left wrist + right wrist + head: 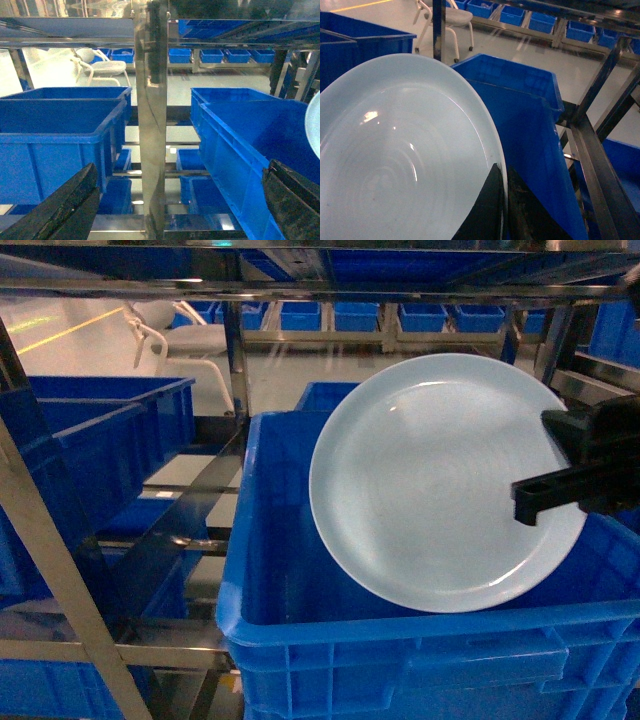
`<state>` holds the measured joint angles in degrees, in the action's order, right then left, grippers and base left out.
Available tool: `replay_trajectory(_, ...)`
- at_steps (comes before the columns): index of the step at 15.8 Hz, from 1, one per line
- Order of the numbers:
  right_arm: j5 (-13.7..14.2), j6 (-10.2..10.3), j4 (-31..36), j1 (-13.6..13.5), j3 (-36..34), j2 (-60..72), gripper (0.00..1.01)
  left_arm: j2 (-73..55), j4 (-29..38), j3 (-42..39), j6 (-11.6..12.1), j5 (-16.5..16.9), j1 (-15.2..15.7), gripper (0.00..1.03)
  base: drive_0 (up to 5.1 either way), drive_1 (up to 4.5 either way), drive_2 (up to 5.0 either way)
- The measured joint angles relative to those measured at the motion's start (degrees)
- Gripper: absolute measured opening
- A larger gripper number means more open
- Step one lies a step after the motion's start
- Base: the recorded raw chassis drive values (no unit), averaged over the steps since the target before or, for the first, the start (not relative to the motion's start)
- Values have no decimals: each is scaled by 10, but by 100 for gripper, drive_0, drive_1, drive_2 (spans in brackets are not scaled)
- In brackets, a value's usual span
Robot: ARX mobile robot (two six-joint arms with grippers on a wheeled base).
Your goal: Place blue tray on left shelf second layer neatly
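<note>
In the foreground of the head view, lower centre to lower right, a deep blue ribbed crate [400, 650] is seen, its near rim running across the bottom of the frame; above its open interior a white tray [440, 480] is held, tilted so that its glossy face is turned toward the camera, right of centre. At the right edge of the frame the right gripper [545, 498] is seen as dark fingers clamped over the tray's right rim; in the right wrist view the same grip is shown at the bottom centre, where one finger [485, 212] lies on the tray's face and the other behind the rim, so the tray [395, 150] is pinched between them.

In the left wrist view two dark fingers are seen at the lower left [60, 210] and lower right corners, set wide apart with nothing between them, so the left gripper [175, 212] is spread and holds nothing; a sliver of the pale tray is visible at the right edge.

Further back, the left shelf [236, 360] is seen as shiny steel posts and rails; more blue crates [100, 430] are seated on its tiers at the left of the frame; beyond, at the upper left, a white chair [190, 340] stands on the pale floor, and a row of small blue bins [400, 316] is lined up across the upper centre.
</note>
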<state>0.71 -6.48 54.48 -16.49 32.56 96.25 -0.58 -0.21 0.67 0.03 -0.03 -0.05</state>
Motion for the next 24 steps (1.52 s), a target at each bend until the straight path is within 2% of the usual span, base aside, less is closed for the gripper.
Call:
replay_trajectory(5,13,-2,-39,8,171,160,2,0,0,0,0,0,0,98,0,0,0)
replay_trajectory(7,11,-5,-49,7,203,187,2,0,0,0,0,0,0,98,0,0,0)
replay_trajectory(10,11,-6,-35,3,197,187,36,0,0,0,0,0,0,98,0,0,0)
replay_trajectory(11,14,-4,-22,3,172,175,48,0,0,0,0,0,0,98,0,0,0)
replay_trajectory(19,10,2,8,-9,65,90,87,0,0,0,0,0,0,98,0,0,0)
replay_trajectory(21,10,5,17,-19,5,36,98,0,0,0,0,0,0,98,0,0,0)
replay_trajectory(22,10,20,-7,-22,-94,-91,98,0,0,0,0,0,0,98,0,0,0)
replay_trajectory(23,-1,30,-136,-23,-228,-342,98,0,0,0,0,0,0,98,0,0,0)
replay_trajectory(24,0,35,-186,-23,-250,-409,98,0,0,0,0,0,0,98,0,0,0)
